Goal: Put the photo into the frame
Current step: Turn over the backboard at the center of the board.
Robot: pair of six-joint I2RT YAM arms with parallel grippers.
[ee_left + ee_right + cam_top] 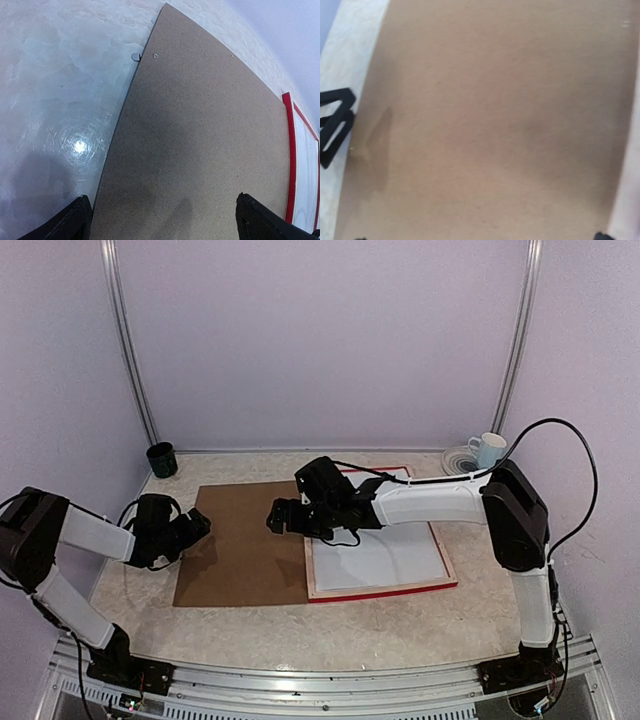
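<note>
**Both grippers wide, nothing held; photo not positively spotted**

The worktop [260,625] carries two big flat pieces side by side. The brown backing board [240,550] lies flat at centre-left. The frame [385,590] lies face down at centre-right, pale wood back up and red edges showing. Its left side touches or just overlaps the board's right edge. We judge the board is parked off the frame so the opening is free for loading.

Inside the frame lies a white sheet [400,555]. It could be the photo w/ its plain back up, or a mat; we can't tell.

The right gripper [276,518] reaches across the frame and hovers over the board's right part, jaws wide, empty. The left gripper [198,536] sits at the board's left edge. Its fingers [75,222] straddle that edge far apart, gripping nothing, prob. lined up to lift or slide the board.

A small metal tab [136,57] sticks out of the board's left edge. A green cup [161,458] stands at the back-left corner and a white mug [489,449] at the back-right, both well apart from the work.
</note>
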